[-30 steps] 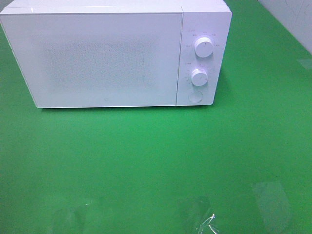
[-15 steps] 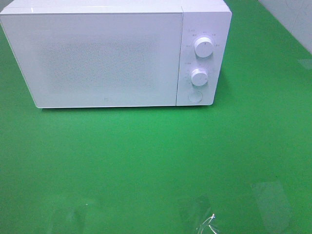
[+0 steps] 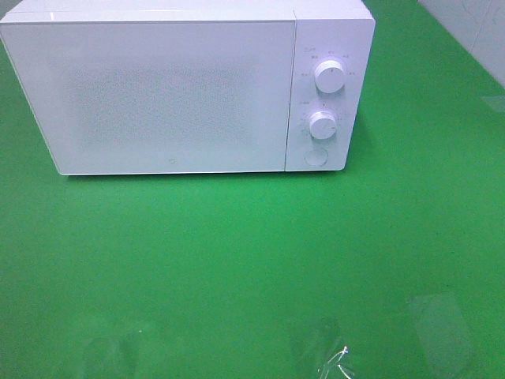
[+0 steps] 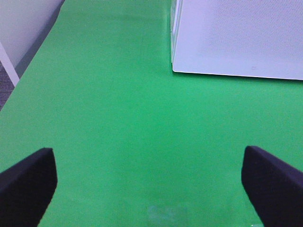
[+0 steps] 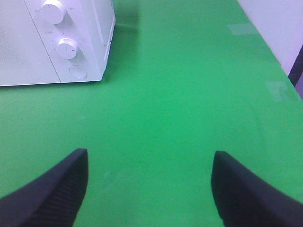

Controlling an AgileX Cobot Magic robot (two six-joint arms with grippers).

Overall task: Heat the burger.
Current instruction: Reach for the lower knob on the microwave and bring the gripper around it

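Observation:
The burger is out of view in every frame. A white microwave (image 3: 181, 91) stands at the back of the green table with its door shut; it also shows as the microwave (image 4: 236, 38) in the left wrist view and the microwave (image 5: 57, 42) in the right wrist view. Its two dials (image 3: 328, 76) and a round button (image 3: 316, 156) sit on its right panel. My left gripper (image 4: 149, 182) is open over bare green surface, nothing between its fingers. My right gripper (image 5: 149, 189) is open too, also empty. Neither arm shows in the exterior high view.
The green table (image 3: 252, 253) stretches in front of the microwave. Faint glare patches (image 3: 438, 320) lie near its front edge. A pale wall (image 3: 473, 31) borders the back right. The table's left edge (image 4: 28, 61) drops to the floor.

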